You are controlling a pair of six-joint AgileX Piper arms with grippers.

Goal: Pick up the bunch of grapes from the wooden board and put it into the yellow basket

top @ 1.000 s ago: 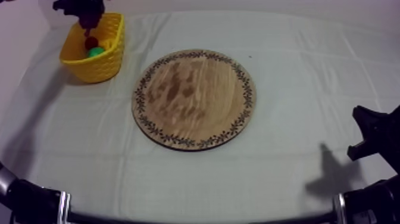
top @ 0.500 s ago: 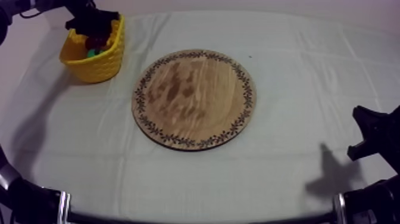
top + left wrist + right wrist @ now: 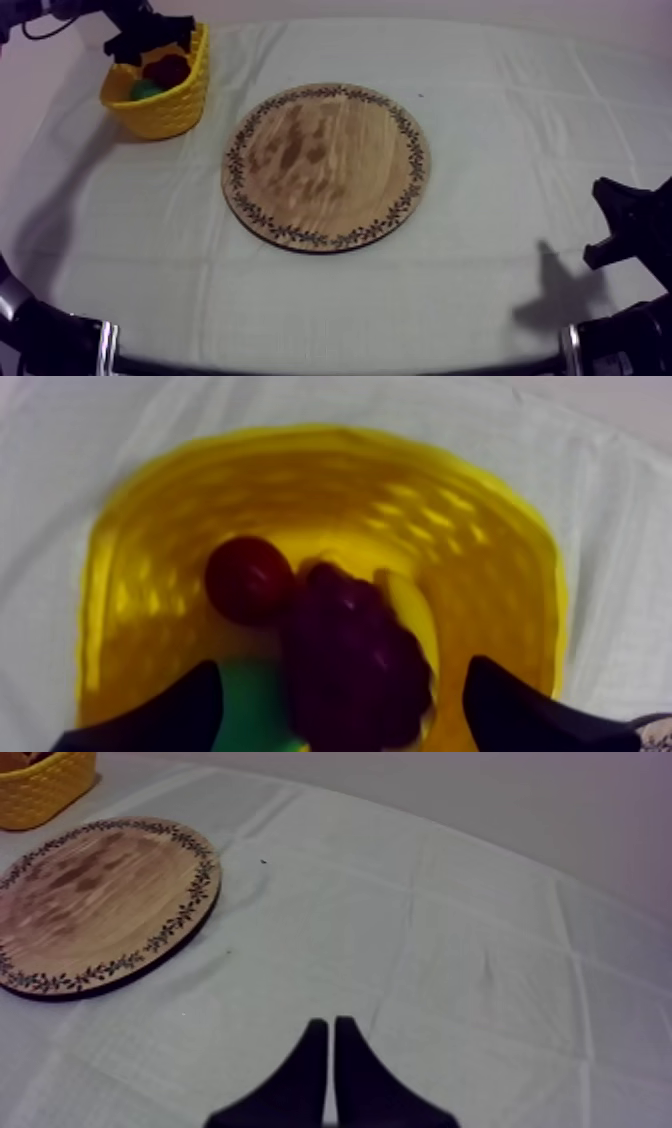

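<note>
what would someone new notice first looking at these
First the yellow basket at the table's far left: the dark bunch of grapes lies in it beside a small red fruit, between the open fingers of the left gripper. Next comes the round wooden board, bare in the middle of the cloth.

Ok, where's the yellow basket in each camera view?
Top view: yellow basket at upper left, left of the wooden board.
Left wrist view: yellow basket close up, bunch of grapes inside.
Right wrist view: yellow basket beyond the wooden board.
Shared landmark: the grey-white cloth under it.
</note>
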